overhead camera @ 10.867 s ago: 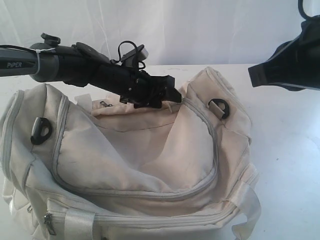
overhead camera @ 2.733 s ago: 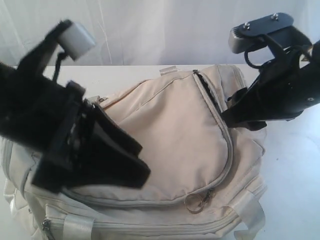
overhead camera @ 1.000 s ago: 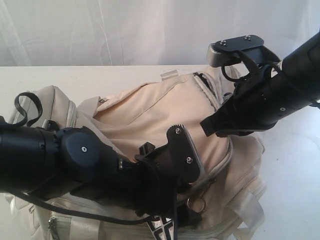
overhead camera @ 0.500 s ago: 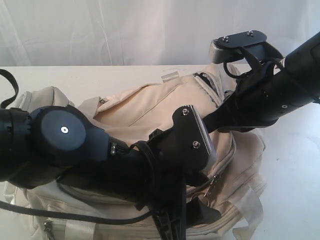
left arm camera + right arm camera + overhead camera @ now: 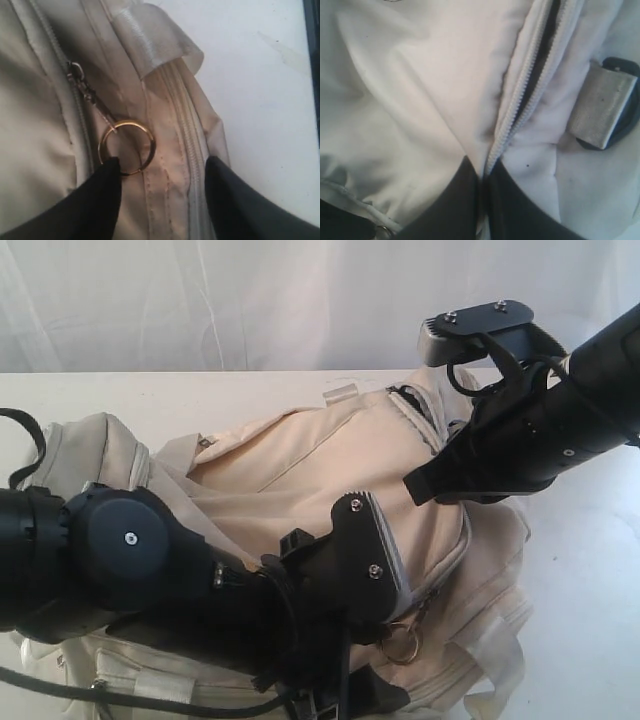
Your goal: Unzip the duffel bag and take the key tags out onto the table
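While the duffel bag (image 5: 300, 465) lies on the white tabletop (image 5: 585, 580), the right pincer (image 5: 481, 181) is clenched on a fabric fold beside its partly open zipper (image 5: 520, 102). The left pincer (image 5: 161, 167) stands released, one finger (image 5: 97, 200) touching the zipper-pull ring (image 5: 150, 145).

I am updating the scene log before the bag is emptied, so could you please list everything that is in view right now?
duffel bag: one, cream-white, lying on the table.
table: one, white, under the bag.
zipper: one, pale, partly open on the bag's top, dark gap showing.
pull ring: one, brass, on the partly open zipper's slider.
D-ring: one seen, black, beside the open zipper.
webbing strap: at least one, pale, at the bag's front.
curtain: white, behind the table.
key tags: none in view.
left gripper: black, fingers apart, the ring beside one of them.
right gripper: black, fingers shut on the bag's zipper edge.
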